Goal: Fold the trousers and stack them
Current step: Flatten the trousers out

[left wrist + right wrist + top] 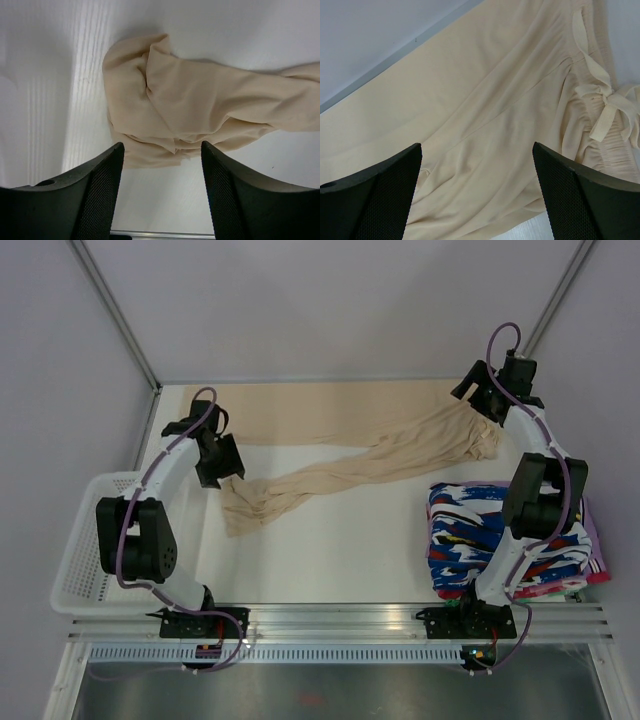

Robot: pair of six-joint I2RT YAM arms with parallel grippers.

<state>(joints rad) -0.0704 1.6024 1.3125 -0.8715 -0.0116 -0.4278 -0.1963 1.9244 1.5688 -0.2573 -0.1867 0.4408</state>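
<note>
The beige trousers (pixel 350 468) lie spread over the back of the table, one leg flat along the back edge and the other running diagonally toward the front left. My left gripper (pixel 228 462) hovers open at that leg's crumpled cuff (pixel 150 100); the left wrist view shows the cuff's edge just between the fingertips (pixel 116 152), with nothing pinched. At the far right, over the waist end, my right gripper (pixel 478 392) is held wide open. The right wrist view shows smooth fabric (pixel 485 100) under the gripper (pixel 477 147) and the drawstring bow (pixel 605 105) to the right.
A white mesh basket (pixel 80 560) sits at the table's left edge. A stack of blue, white, red and black patterned garments (pixel 465 530) lies at the front right, beside the right arm. Walls and frame posts close in the back and sides.
</note>
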